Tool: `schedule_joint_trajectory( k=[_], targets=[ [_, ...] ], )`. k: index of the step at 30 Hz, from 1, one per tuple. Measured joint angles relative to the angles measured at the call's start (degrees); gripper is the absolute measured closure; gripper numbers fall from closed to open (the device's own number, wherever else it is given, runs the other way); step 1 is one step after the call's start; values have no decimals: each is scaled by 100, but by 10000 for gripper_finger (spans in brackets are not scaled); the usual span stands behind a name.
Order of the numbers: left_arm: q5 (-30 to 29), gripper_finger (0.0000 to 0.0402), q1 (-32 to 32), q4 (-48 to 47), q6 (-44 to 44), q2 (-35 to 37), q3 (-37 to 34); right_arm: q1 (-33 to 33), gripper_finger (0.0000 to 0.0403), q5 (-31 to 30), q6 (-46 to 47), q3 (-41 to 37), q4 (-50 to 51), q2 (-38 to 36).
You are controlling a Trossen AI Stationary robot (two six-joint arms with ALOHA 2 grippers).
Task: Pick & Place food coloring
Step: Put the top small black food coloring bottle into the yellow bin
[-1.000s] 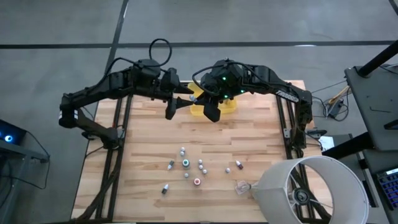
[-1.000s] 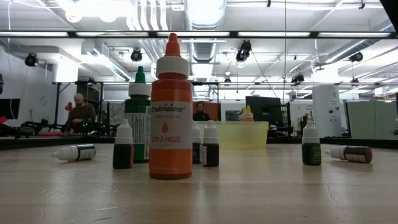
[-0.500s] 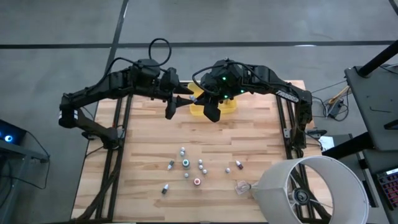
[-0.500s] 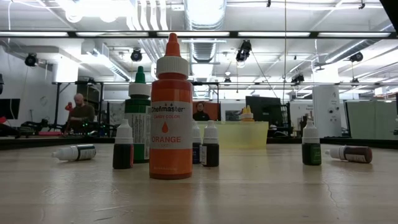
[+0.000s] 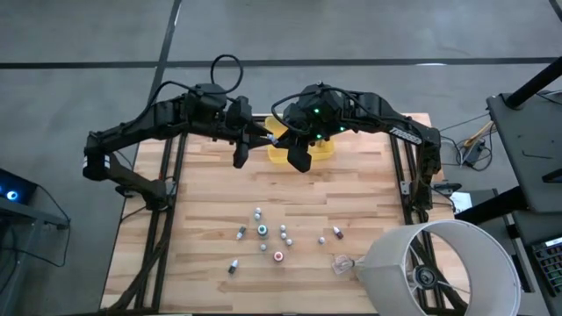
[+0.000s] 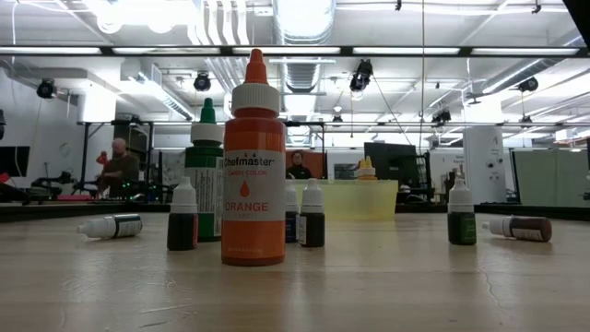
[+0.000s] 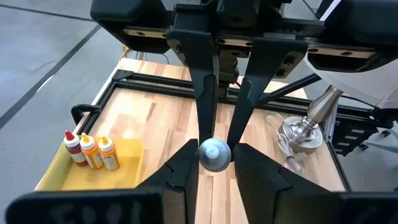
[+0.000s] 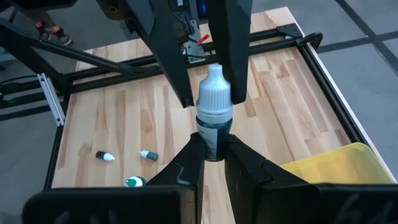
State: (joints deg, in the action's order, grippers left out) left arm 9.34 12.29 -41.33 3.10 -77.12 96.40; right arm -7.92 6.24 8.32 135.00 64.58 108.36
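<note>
A small food coloring bottle [image 8: 212,118], dark body and white cap, is held in the air above the table's far middle, beside the yellow tray [image 5: 327,149]. My right gripper [image 8: 211,152] is shut on its body. My left gripper [image 7: 215,167] faces it from the left, its fingers closed in on the cap [image 7: 215,154]. In the high view both grippers [image 5: 270,136] [image 5: 283,139] meet there and the bottle's pale cap shows between them. Several more bottles [image 5: 263,233] stand or lie on the near half of the table. Three bottles [image 7: 91,151] stand in the tray. My left gripper has the bottle's white cap [image 7: 205,155] between its two fingers [image 8: 231,68], coming at it slanting down from the table's left, end-on to the cap's tip. My right gripper pinches the dark body [image 8: 211,140] below the cap between its two fingers, slanting down from the table's right. The bottle is lifted clear, its cap toward my left gripper.
A large white drum-shaped shade [image 5: 439,268] overhangs the near right corner, with a clear plastic scrap [image 5: 341,262] beside it. In the low view a tall orange bottle [image 6: 253,157] stands closest. People sit in the room behind the table.
My left gripper's fingers have drawn together around the bottle's cap. Neither arm has shifted, and the bottles on the table have kept their places.
</note>
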Motion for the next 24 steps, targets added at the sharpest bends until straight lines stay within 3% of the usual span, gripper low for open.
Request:
schedule_joint_trajectory(
  k=[11,24],
  targets=[
    [3,365,0,-10,24,-4,-2,4,364,0,-12,0,4,0],
    [5,368,0,-1,20,-8,-2,2,364,0,-9,0,4,0]
  ],
)
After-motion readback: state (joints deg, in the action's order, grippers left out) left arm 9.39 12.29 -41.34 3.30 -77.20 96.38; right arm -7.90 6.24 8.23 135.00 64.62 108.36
